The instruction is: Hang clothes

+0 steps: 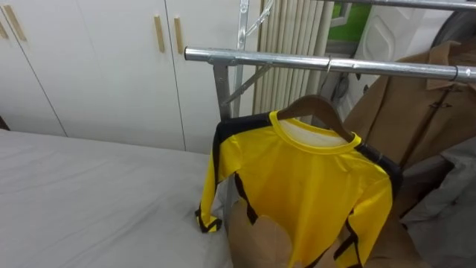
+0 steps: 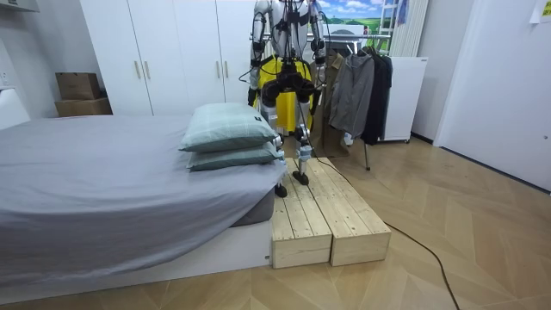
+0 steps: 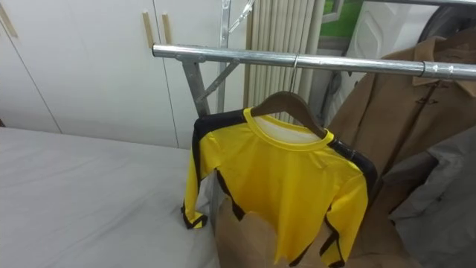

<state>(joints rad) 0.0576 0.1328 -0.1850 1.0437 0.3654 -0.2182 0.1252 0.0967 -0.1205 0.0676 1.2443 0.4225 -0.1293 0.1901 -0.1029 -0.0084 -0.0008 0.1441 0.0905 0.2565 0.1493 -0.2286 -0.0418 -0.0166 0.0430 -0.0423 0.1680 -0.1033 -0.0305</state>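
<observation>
A yellow long-sleeved shirt [image 1: 305, 190] with black trim hangs on a wooden hanger [image 1: 316, 110]. The hanger's hook sits over the metal rail [image 1: 282, 61] of a clothes rack. The shirt's sleeves droop at both sides. In the room view I stand on a wooden platform [image 2: 331, 215] facing the rack, with the yellow shirt [image 2: 280, 82] in front of my body. My left hand [image 2: 253, 93] and right hand [image 2: 320, 86] hang low at my sides, too small to read.
A beige coat [image 1: 416, 104] and a grey garment [image 1: 454, 197] hang on the rail right of the shirt. Something brown [image 1: 256, 238] lies below the shirt. The grey bed [image 1: 89, 193] is at my left, white wardrobe doors [image 1: 97, 67] behind it. Two pillows [image 2: 228, 138] lie on the bed.
</observation>
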